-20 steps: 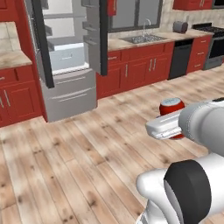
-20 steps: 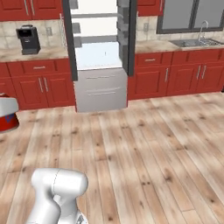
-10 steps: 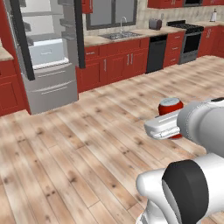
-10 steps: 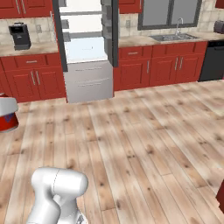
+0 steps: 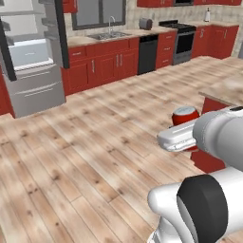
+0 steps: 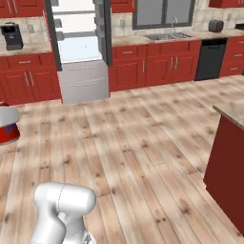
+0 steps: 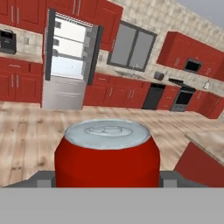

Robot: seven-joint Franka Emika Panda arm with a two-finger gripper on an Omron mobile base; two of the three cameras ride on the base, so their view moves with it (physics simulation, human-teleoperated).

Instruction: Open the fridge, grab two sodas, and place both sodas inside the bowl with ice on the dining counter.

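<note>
1. Floorboards (image 5: 85,156) of pale, knotty wood run across the whole room, between the robot and the far wall.
2. Red cabinets (image 6: 157,64) line that wall under a marbled countertop (image 6: 143,40), with a sink (image 6: 166,36) and tap below a dark window (image 6: 164,12).
3. A black dishwasher (image 6: 209,59) stands right of the sink; in the left base view a stove (image 5: 182,40) sits further along.
4. A black coffee machine (image 6: 12,37) rests on the countertop left of the fridge.
5. The fridge (image 6: 78,50) stands well apart from the robot, both upper doors swung wide, white interior and grey shelves showing; its two silver drawers are closed.
6. The gripper (image 7: 107,178) holds a red soda (image 7: 107,153) upright, one dark finger (image 7: 43,178) on each side of the can; the jaws are closed on it.
7. In the left base view the same soda (image 5: 185,116) shows just above the white hand, near a corner of the dining counter (image 5: 228,90).
8. The right base view shows that counter's red base (image 6: 226,176) at the right edge, with the marbled slab on top.
</note>
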